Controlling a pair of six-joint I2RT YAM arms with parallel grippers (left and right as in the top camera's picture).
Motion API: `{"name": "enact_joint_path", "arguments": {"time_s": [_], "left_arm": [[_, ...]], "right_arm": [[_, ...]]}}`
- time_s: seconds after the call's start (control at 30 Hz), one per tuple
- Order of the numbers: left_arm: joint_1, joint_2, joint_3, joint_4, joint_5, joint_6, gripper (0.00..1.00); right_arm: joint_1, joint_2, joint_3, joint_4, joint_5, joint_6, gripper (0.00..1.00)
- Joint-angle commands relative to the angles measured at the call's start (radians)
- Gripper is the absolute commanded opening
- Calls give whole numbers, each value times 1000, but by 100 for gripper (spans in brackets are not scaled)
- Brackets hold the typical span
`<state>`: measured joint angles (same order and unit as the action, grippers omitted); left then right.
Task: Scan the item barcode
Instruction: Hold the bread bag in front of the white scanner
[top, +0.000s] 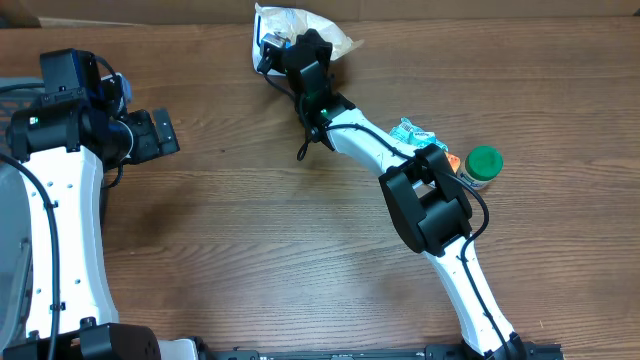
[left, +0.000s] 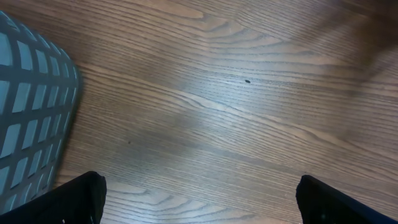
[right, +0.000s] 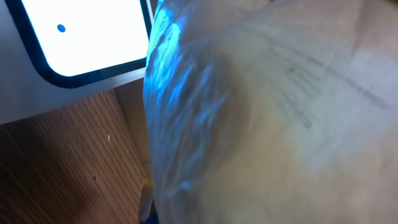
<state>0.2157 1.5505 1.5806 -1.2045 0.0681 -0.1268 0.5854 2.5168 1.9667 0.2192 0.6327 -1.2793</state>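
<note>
Plastic bag (top: 332, 36) clamped in R gripper (top: 277, 47); L gripper (left: 199, 200) jaws wide apart.

1. Overhead came through evenly lit and sharp for me, just a soft shadow beside the left arm (top: 60, 220) on the table (top: 250, 250).
2. Left wrist view had a pale sheen across the wood, and the corners were soft.
3. Right wrist was rough: the plastic bag (right: 261, 112) was blurry with blue glare, and the white panel (right: 87, 31) was blown out.

A jar with a green lid (top: 484, 165) is standing at 3 o'clock on the wooden table (top: 250, 220). A teal packet (top: 412, 131) is lying near, at its 10 o'clock. A grey basket (left: 37, 93) is sitting at 9 o'clock.
</note>
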Motion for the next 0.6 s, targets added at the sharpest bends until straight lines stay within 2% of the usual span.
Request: {"name": "enact_joint_path", "arguments": {"time_s": [0.0,0.43,0.57], "left_arm": [[-7,-6,6,1,3,12,100],[-6,-6,6,1,3,12,100],[-7,-6,6,1,3,12,100]], "right_arm": [[8,0,10,12,10,-12,4],[40,-3,10,11,32,-10,4],[46,-25,10,10,55,68,4]]}}
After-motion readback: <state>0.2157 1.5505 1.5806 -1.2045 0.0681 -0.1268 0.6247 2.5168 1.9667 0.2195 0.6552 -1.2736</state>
